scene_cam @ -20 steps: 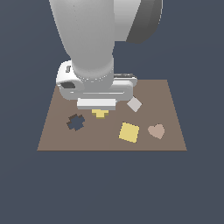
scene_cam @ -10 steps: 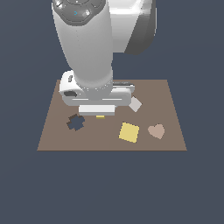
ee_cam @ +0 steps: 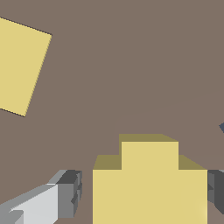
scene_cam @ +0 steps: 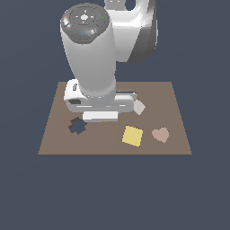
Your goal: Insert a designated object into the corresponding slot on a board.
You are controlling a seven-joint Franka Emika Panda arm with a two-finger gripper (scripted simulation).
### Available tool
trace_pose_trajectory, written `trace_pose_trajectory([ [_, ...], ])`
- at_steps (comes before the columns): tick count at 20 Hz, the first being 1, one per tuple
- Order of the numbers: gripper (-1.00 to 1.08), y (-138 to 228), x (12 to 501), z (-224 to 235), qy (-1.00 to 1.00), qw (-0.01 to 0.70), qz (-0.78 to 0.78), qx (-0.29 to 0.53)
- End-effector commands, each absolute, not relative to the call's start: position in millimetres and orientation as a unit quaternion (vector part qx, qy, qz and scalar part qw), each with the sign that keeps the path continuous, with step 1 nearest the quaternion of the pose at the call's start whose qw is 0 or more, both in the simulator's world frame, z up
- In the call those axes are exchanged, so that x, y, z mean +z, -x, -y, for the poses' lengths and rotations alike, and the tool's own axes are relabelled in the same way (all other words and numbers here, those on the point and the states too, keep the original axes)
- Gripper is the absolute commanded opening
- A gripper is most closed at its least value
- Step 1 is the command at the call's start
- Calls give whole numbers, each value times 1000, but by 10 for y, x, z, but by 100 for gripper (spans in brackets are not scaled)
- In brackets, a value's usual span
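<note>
The yellow cross (ee_cam: pixel 148 175) lies flat on the brown board (ee_cam: pixel 131 65), between my gripper's (ee_cam: pixel 144 192) two grey fingers (ee_cam: pixel 68 194). The jaws are open. One finger stands a small gap off the cross. The other sits right at its edge. In the exterior view the gripper (scene_cam: pixel 100 117) is low over the board (scene_cam: pixel 170 96) and hides the cross. The dark cross-shaped slot (scene_cam: pixel 77 126) is just to the exterior view's left of the gripper. A corner of the slot (ee_cam: pixel 222 127) shows in the wrist view.
A larger yellow square tile (scene_cam: pixel 133 135) lies to the exterior view's right of the gripper and shows in the wrist view (ee_cam: pixel 19 65). A pinkish heart piece (scene_cam: pixel 160 134) lies further right. A pale square piece (scene_cam: pixel 139 107) sits by the hand.
The arm has lowered and leaned forward. The yellow cross, visible under the hand before, is now hidden by it in the exterior view. The board pieces have not moved.
</note>
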State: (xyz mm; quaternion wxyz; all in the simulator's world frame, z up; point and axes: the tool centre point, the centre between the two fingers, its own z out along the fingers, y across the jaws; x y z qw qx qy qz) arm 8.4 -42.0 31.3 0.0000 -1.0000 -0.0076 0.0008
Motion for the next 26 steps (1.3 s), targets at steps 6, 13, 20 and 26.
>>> trace_pose_trajectory([
  [6,-100,-90,298,420,1000,0,8,0],
  [13,-100,-91,307,423,1000,0,8,0],
  [20,-100,-97,314,488,1000,0,26,0],
  [26,-100,-119,328,621,998,0,66,0],
])
